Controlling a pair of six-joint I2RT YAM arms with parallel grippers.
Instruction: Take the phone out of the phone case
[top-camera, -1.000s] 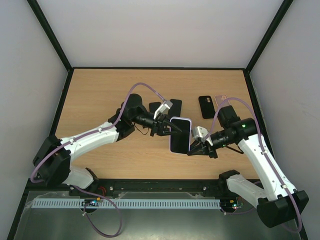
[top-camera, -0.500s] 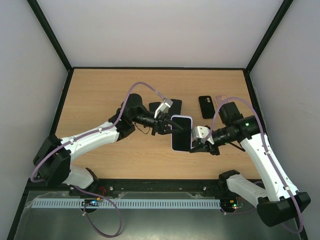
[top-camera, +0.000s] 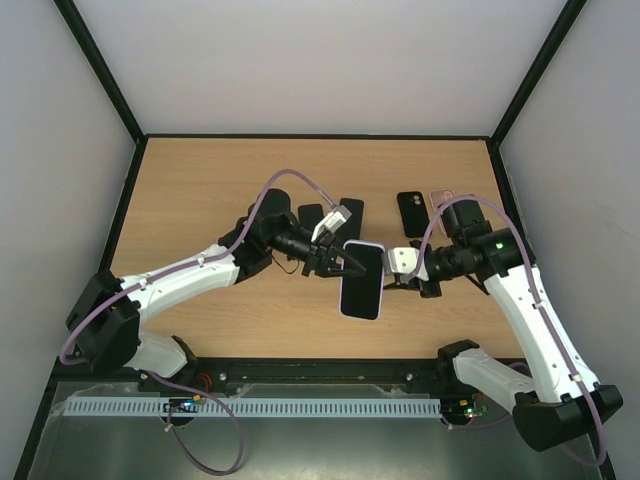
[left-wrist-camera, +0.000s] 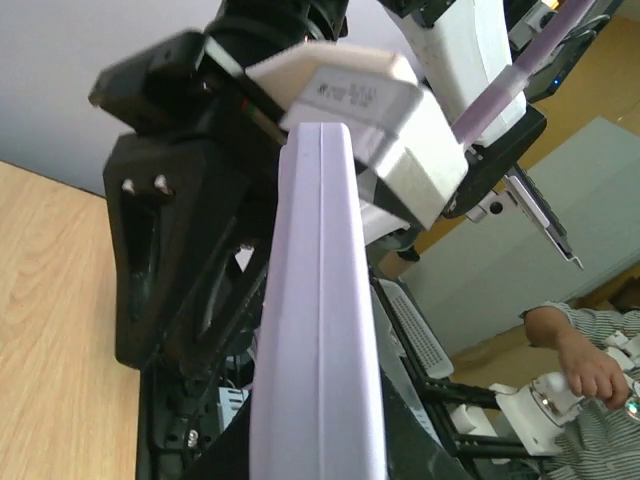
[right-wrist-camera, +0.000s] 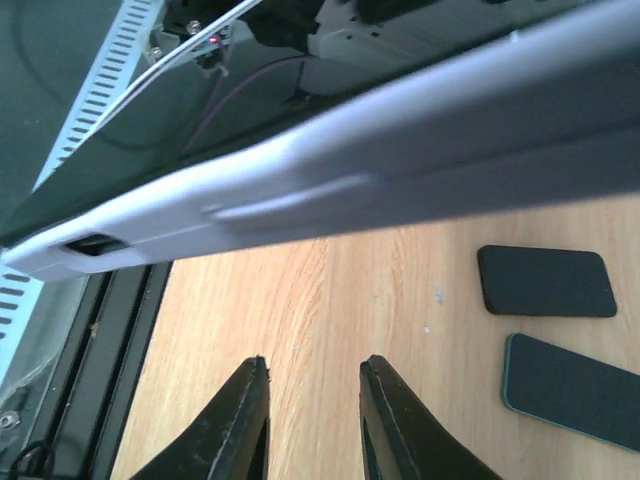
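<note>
The phone in its lilac case (top-camera: 362, 281) hangs above the table at centre, screen up. My left gripper (top-camera: 343, 264) is shut on its left edge. In the left wrist view the case's lilac side (left-wrist-camera: 318, 330) fills the middle. My right gripper (top-camera: 397, 279) is just off the phone's right edge. In the right wrist view it (right-wrist-camera: 312, 366) is open and empty over bare wood, and the case's long edge (right-wrist-camera: 400, 160) crosses above its fingertips without lying between them.
A black phone-shaped slab (top-camera: 413, 214) and a pink case (top-camera: 444, 204) lie at the back right. Two more dark slabs (top-camera: 349, 212) lie behind the left gripper; they also show in the right wrist view (right-wrist-camera: 545, 281). The table's near rail (top-camera: 330, 375) runs along the front.
The right gripper has drawn up and back from the phone's lower right edge. The phone has shifted slightly toward the front, still in the left gripper.
</note>
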